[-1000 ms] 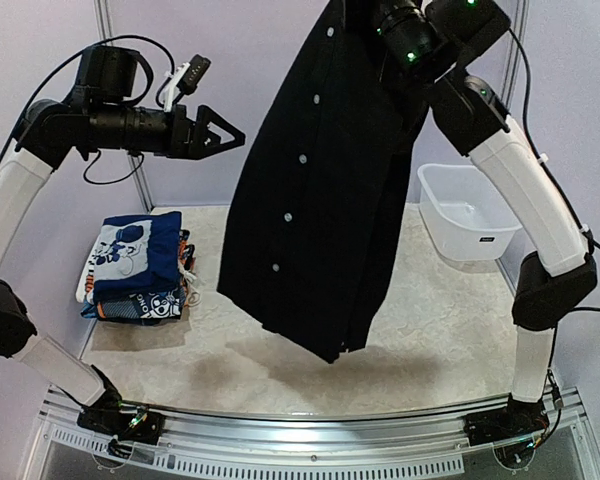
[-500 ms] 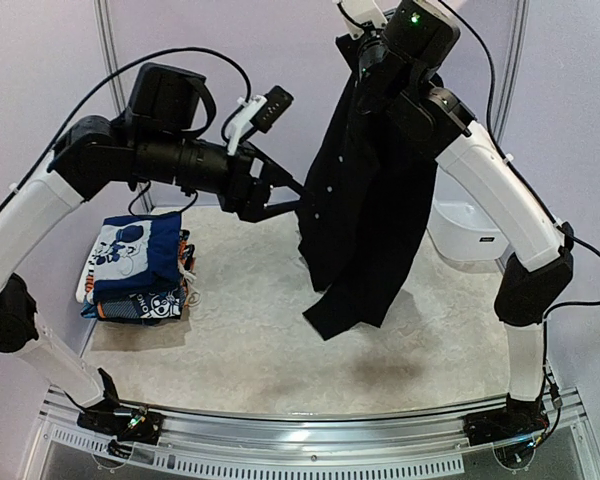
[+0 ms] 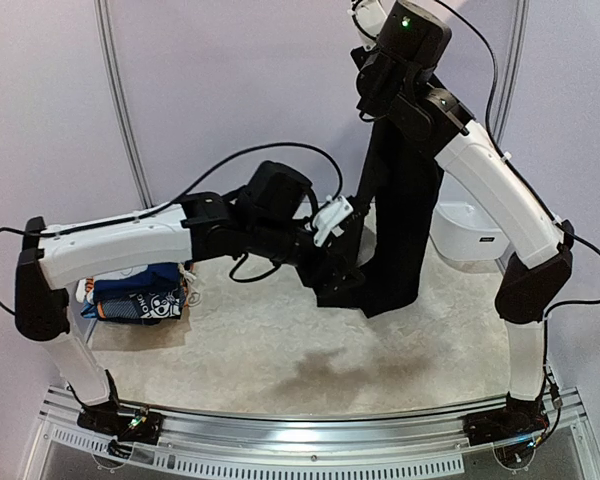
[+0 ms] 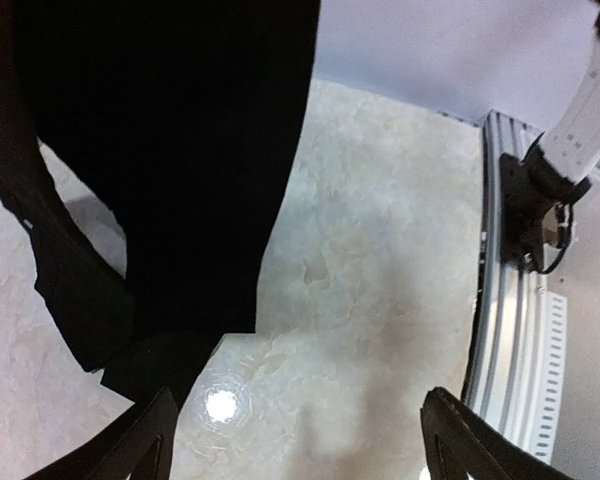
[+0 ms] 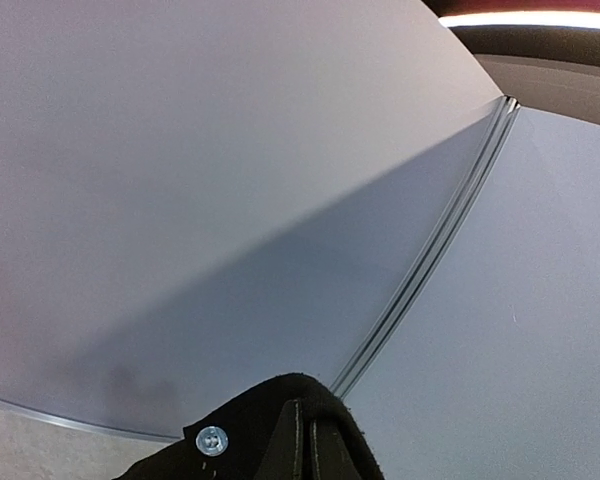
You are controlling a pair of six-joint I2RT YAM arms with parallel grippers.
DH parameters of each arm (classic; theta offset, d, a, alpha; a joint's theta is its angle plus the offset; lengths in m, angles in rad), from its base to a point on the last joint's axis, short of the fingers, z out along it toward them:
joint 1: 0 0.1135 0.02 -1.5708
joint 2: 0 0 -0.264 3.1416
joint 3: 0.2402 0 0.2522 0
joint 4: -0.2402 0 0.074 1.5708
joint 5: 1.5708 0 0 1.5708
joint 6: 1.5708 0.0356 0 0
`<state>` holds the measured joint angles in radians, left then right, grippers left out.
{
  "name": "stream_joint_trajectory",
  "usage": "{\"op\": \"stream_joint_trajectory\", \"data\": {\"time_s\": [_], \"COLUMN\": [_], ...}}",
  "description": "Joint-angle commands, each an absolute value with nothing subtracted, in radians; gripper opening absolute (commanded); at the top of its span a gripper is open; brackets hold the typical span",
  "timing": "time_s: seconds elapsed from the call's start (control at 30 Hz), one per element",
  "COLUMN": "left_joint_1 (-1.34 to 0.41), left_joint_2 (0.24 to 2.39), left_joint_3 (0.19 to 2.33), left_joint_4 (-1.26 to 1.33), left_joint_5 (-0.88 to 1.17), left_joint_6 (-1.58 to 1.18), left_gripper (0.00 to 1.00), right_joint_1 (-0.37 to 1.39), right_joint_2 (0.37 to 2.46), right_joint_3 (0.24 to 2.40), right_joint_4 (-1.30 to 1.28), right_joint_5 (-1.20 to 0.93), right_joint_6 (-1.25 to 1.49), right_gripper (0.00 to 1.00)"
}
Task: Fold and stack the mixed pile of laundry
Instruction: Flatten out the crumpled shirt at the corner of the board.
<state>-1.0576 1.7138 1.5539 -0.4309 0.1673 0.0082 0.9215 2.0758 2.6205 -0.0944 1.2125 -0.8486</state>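
The large black buttoned shirt hangs straight down from my right gripper, which is raised high at the back and shut on its top edge. In the right wrist view pale wall fills most of the picture, and black cloth with a white button shows at the bottom; the closed fingers show against the cloth. The shirt's hem reaches the table. My left gripper is open and empty, low beside the shirt's lower left edge. In the left wrist view the shirt hangs at upper left, with my left gripper wide open over bare table. The folded stack, navy and cartoon-print, lies at far left, partly behind the left arm.
A white plastic tub stands at the back right, partly behind the right arm. The right arm's base and the metal front rail show in the left wrist view. Pale walls close the back.
My left arm has swung down and right from head height to the shirt's lower edge. The shirt has turned and now hangs narrow, lower on the table. The right gripper stays high.
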Motion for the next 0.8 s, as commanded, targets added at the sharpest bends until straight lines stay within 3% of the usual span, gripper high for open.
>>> {"op": "stream_joint_trajectory", "data": {"time_s": [0.0,0.43,0.77], "left_joint_1": [-1.052,-0.889,-0.851], "left_joint_2": [1.769,1.936,2.129], "left_joint_3": [1.500,1.418,1.561], "left_joint_4": [-0.442,-0.462,-0.545], "left_joint_5": [0.090,0.122,0.154], "left_joint_6": [0.074,0.075,0.113], "left_gripper": [0.85,0.80,0.76], "right_joint_1": [0.899,0.860,0.811], "right_joint_2": [2.042,1.936,1.864], "right_joint_3": [2.557,2.405,2.329], "right_joint_4": [-0.148,-0.347,-0.571], "right_joint_5": [1.255,1.220,1.097], "right_joint_6": [-0.800,-0.552,-0.292], "right_gripper": [0.00,0.00,0.00]}}
